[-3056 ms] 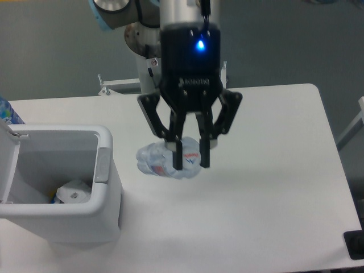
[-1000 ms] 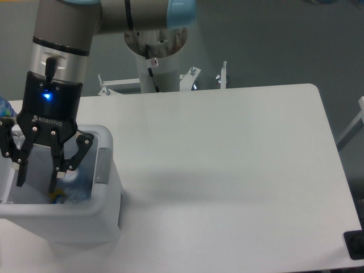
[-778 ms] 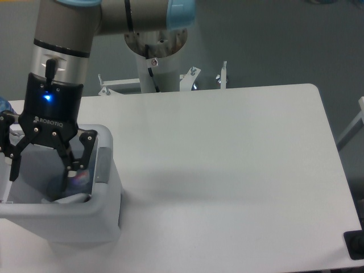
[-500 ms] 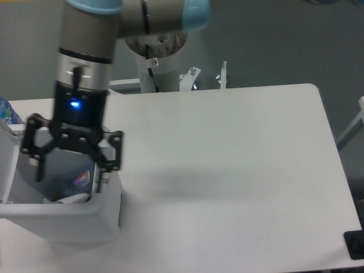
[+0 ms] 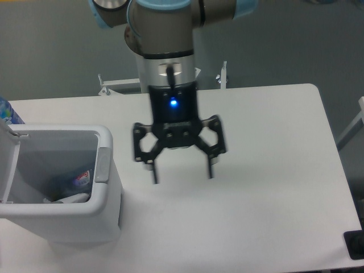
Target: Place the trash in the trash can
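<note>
The white boxy trash can (image 5: 108,193) stands at the table's left front with its lid swung open to the left. Inside it lies the crushed clear bottle (image 5: 77,181), its red and blue label showing, with a bit of white paper packet (image 5: 71,198) at the bottom edge. My gripper (image 5: 182,173) hangs over the table's middle, well to the right of the can. Its two fingers are spread wide and hold nothing.
A bottle with a bright blue label (image 5: 8,112) peeks in at the far left edge behind the can's lid (image 5: 8,156). A metal bracket (image 5: 116,85) sits at the table's back edge beside the arm's base. A dark block (image 5: 355,244) shows at the lower right corner.
The gripper carried the crushed bottle from mid-table to the can, opened and let it drop inside, then swung right to the table's middle, empty.
</note>
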You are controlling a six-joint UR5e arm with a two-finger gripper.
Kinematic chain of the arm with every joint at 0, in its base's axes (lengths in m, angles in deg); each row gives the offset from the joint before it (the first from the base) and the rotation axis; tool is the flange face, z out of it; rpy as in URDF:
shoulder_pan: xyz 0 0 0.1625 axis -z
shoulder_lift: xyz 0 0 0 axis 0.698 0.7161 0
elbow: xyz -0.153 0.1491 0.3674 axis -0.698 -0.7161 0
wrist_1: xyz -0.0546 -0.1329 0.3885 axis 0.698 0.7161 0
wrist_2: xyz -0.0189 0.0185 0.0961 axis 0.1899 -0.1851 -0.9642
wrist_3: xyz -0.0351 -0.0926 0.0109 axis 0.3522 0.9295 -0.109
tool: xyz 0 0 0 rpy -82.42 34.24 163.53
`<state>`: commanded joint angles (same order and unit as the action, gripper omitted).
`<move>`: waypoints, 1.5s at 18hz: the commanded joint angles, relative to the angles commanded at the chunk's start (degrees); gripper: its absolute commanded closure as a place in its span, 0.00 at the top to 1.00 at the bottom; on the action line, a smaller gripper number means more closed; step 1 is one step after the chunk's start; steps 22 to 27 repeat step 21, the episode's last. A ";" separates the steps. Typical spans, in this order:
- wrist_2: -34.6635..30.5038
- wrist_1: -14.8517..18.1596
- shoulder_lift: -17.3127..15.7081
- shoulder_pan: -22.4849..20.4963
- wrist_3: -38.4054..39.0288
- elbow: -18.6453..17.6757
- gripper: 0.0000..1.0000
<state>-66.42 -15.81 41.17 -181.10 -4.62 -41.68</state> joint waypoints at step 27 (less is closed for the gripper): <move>-0.44 24.80 -14.77 -8.72 -44.76 -7.91 1.00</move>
